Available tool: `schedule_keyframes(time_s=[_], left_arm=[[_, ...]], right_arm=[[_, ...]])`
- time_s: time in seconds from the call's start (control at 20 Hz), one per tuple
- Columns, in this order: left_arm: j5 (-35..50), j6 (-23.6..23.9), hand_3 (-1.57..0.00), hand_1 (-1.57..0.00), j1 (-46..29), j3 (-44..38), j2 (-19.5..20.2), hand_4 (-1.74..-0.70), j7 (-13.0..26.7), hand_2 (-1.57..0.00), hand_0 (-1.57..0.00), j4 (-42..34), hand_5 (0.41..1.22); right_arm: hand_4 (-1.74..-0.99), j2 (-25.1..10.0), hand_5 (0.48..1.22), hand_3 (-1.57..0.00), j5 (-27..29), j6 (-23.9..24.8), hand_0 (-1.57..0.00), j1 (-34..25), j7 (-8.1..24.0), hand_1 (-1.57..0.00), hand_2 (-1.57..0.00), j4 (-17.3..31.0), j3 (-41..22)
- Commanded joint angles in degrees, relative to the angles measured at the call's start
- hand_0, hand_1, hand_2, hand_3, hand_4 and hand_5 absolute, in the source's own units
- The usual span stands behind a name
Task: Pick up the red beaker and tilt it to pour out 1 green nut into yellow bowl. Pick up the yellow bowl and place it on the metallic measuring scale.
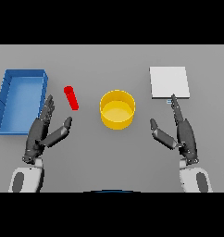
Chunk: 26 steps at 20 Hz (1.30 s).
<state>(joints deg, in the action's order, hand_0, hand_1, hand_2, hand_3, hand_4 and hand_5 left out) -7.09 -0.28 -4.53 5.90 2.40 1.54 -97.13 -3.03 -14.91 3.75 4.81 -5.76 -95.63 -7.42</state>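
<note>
- The left hand hangs over the near left part of the grey table, fingers straight and spread, thumb held out to the right; it grips nothing.
- Just beyond its thumb, to the far right of the hand, the red beaker stands apart from the fingers, not touched by them. It stands upright. Whether anything lies inside it cannot be made out.
- Left of that hand sits a blue tray, a rectangular bin with raised walls, close beside the fingertips.
- The right hand hangs over the near right part of the table, fingers straight and pointing away, thumb stretched to the left; it too holds nothing.
- Just past its fingertips, at the far right, lies the metallic measuring scale, a pale square plate with a small panel on its near edge.
- Between the two hands, near the middle of the table, the yellow bowl stands upright, well apart from the scale and to the right of the beaker.
</note>
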Motion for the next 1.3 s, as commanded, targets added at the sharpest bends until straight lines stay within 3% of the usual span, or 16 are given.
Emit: schedule_keyframes(time_s=[0.0, 0.2, 0.55, 1.0, 1.25], left_arm=[[0.0, -0.2, 0.00, 0.00, 0.1, -0.4, 0.9, -1.22, 1.1, 0.00, 0.00, -0.2, 0.658], [-0.9, -0.7, 0.00, 0.00, -0.4, 0.7, 1.4, -1.24, 1.7, 0.00, 0.00, -1.4, 0.668], [-1.0, -1.0, 0.00, 0.00, 9.2, -1.0, 0.3, -1.38, 2.2, 0.00, 0.00, 10.3, 0.738], [-1.3, 0.6, 0.00, 0.00, 20.2, -5.0, -0.4, -1.33, -1.0, 0.00, 0.00, 27.1, 0.714], [-1.3, 0.8, 0.00, 0.00, 25.8, -6.5, -0.1, -1.32, -2.5, 0.00, 0.00, 33.1, 0.706]], right_arm=[[-1.235, -0.1, 0.678, 0.00, -0.7, 0.4, 0.00, 0.5, 0.1, 0.00, 0.00, -0.1, -0.2], [-1.250, -0.1, 0.681, 0.00, -0.5, -0.4, 0.00, 1.7, 0.4, 0.00, 0.00, -2.3, -0.9], [-1.304, 0.2, 0.678, 0.00, 2.6, -2.0, 0.00, 0.9, 0.5, 0.00, 0.00, -2.4, 0.0], [-1.338, 0.4, 0.688, 0.00, 2.7, -1.5, 0.00, 0.3, 2.3, 0.00, 0.00, -2.3, 0.4], [-1.331, 0.2, 0.687, 0.00, 3.9, -2.2, 0.00, 0.0, 1.1, 0.00, 0.00, -1.7, 1.0]])
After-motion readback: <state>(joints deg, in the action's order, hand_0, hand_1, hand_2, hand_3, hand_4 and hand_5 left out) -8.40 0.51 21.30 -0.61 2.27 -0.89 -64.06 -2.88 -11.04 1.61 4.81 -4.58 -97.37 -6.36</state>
